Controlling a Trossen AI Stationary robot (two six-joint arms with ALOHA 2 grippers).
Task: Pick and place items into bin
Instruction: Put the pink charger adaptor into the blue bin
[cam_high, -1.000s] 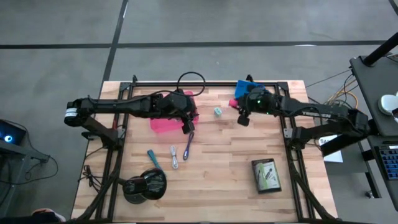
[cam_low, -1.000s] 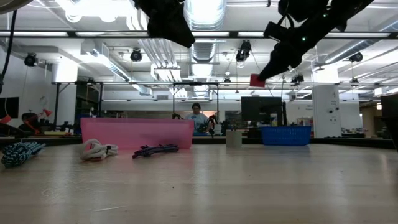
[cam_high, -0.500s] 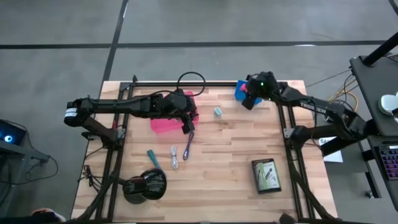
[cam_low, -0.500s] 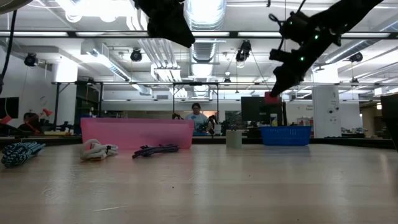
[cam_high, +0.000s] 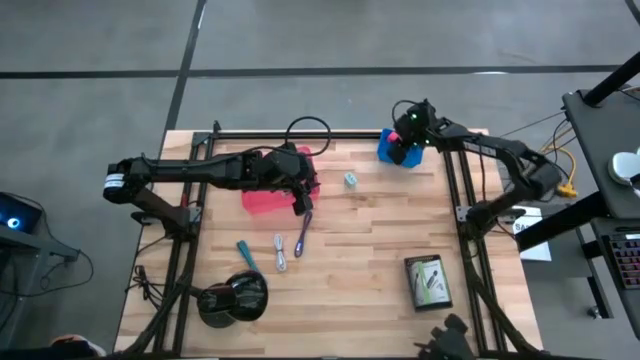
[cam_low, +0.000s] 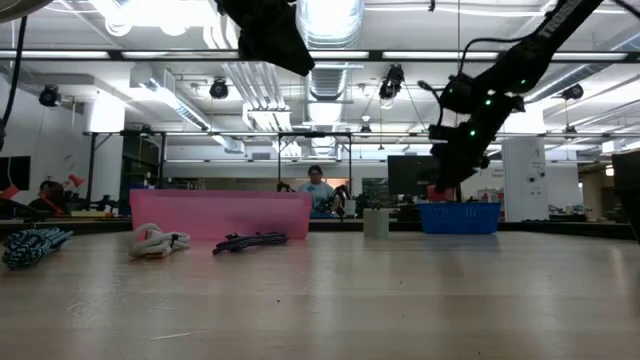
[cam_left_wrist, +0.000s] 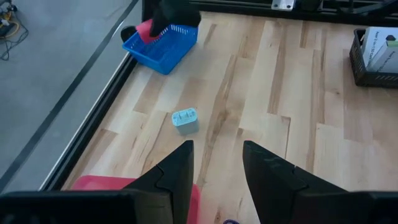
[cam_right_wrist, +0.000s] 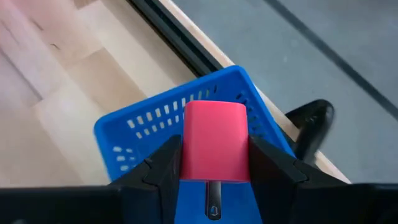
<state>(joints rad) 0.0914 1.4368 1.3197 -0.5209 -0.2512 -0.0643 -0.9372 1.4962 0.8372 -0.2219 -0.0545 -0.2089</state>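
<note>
My right gripper (cam_right_wrist: 214, 171) is shut on a pink cube (cam_right_wrist: 214, 140) and holds it over the blue bin (cam_right_wrist: 155, 124) at the table's far right (cam_high: 388, 150). In the low view the cube (cam_low: 437, 192) hangs just above the bin's rim (cam_low: 458, 207). My left gripper (cam_left_wrist: 217, 149) stands open with nothing between its fingers, above a pink bin (cam_high: 262, 200). A pale teal cube (cam_high: 351, 180) rests on the wood between the two bins. My right gripper pinches the pink cube by two opposite sides (cam_right_wrist: 188, 143) between its two fingers (cam_right_wrist: 163, 165). The fingers slant down toward the table's far edge. The cube is lifted clear, over the inside of the blue bin.
On the table's near half lie a purple cord (cam_high: 303, 233), a pale cord (cam_high: 280, 252), a teal cord (cam_high: 245, 255) and a big black round object (cam_high: 235, 295). A dark tray with a green packet (cam_high: 428, 282) stands at the near right. A black cable loop (cam_high: 307, 128) stands up from my left arm.
My right gripper has carried the pink cube toward the table's far right corner and downward, rolling as it went, from beside the pale teal cube to a place over the blue bin. It stays shut on the cube.
</note>
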